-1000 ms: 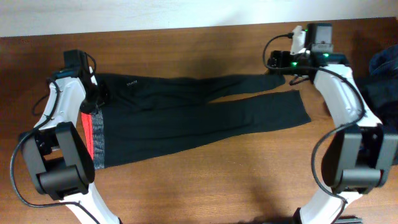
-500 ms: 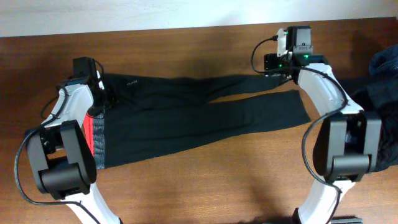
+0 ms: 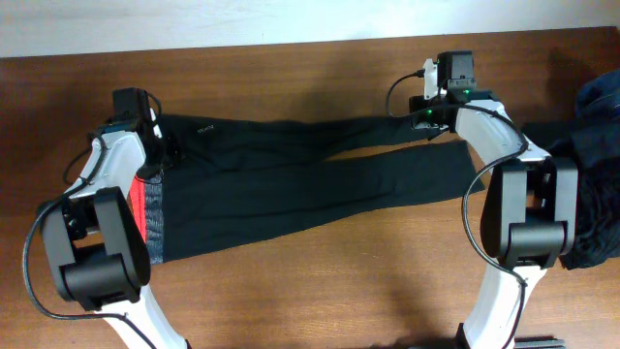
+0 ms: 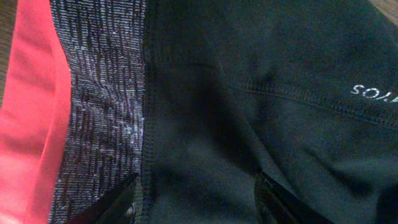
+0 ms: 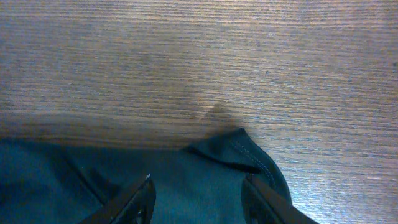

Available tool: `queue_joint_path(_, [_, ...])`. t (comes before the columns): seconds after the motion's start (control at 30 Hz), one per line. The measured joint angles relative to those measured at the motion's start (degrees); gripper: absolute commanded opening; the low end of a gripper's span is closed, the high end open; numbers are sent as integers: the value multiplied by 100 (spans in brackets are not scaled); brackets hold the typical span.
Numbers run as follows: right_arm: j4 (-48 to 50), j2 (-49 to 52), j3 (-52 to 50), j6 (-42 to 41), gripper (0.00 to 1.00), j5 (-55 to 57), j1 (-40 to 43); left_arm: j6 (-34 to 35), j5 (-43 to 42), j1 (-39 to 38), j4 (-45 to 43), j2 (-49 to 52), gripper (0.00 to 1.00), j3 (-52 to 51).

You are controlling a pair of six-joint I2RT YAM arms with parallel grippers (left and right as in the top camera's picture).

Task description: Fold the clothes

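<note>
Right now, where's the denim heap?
Overhead view: the heap of dark and blue denim garments lies at the right edge of the table, just outside the right arm, beyond the cuff end of the black pants.

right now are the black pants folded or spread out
Spread out: the pants lie flat at full length across the table, no fold visible.

Likely a robotics lab: wood-grain table (image 3: pixel 320 281), white wall (image 3: pixel 194 24) behind, cabled robot arms (image 3: pixel 102 242) mounted at both sides.
</note>
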State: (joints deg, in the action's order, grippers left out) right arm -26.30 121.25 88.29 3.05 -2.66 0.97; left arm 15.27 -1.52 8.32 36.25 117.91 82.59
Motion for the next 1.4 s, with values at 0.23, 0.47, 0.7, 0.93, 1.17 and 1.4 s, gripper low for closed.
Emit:
queue_joint_path(0.23, [-2, 118, 0, 13, 46, 17, 0, 17, 46, -7, -181, 275, 58, 46])
queue_joint_path(0.47, [-7, 234, 0, 7, 47, 413, 9, 20, 85, -13, -184, 328, 57, 94])
queue_joint_path(0.7, [83, 474, 7, 17, 53, 605, 118, 20, 107, -17, -184, 339, 58, 109])
queue_joint_path(0.93, [87, 474, 11, -4, 53, 1021, 564, 20, 155, -31, -203, 350, 58, 116])
queue_joint_path(1.17, [-2, 496, 111, -26, 75, 619, 1141, 20, 177, -33, -227, 350, 58, 116])
queue_joint_path(1.4, [-428, 597, 647, -9, 92, 472, 1104, 20, 177, -33, -229, 350, 58, 116])
